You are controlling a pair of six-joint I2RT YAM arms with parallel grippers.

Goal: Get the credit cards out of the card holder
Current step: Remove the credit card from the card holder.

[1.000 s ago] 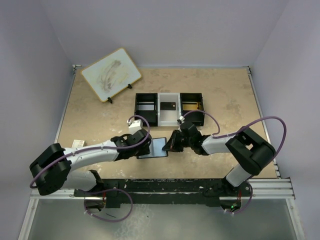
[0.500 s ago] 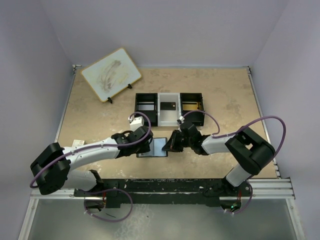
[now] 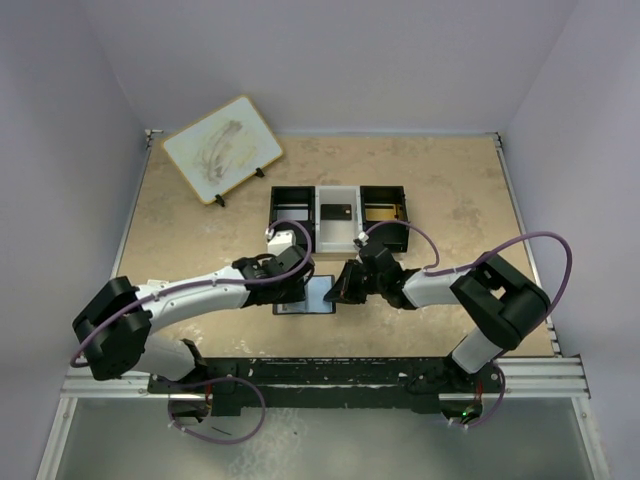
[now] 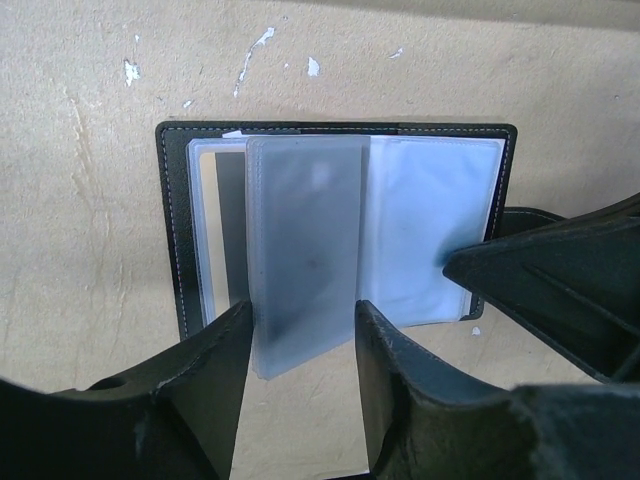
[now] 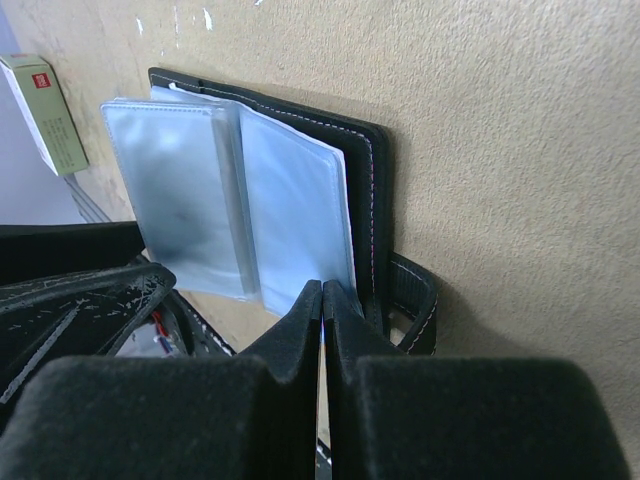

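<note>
Holder [image 4: 430, 200] lies open on the bench [image 4: 80, 200], pinned by the closed right tool [image 5: 322, 295]; the left tool [image 4: 302, 320], fingers apart, straddles a sleeve [image 4: 305, 230], cards seemingly not yet out.

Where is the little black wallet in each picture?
Top external: the card holder sits just below the middle.
Left wrist: the card holder lies open in the centre.
Right wrist: the card holder lies open, upper left.
Shared landmark: the right pincer at its edge.
</note>
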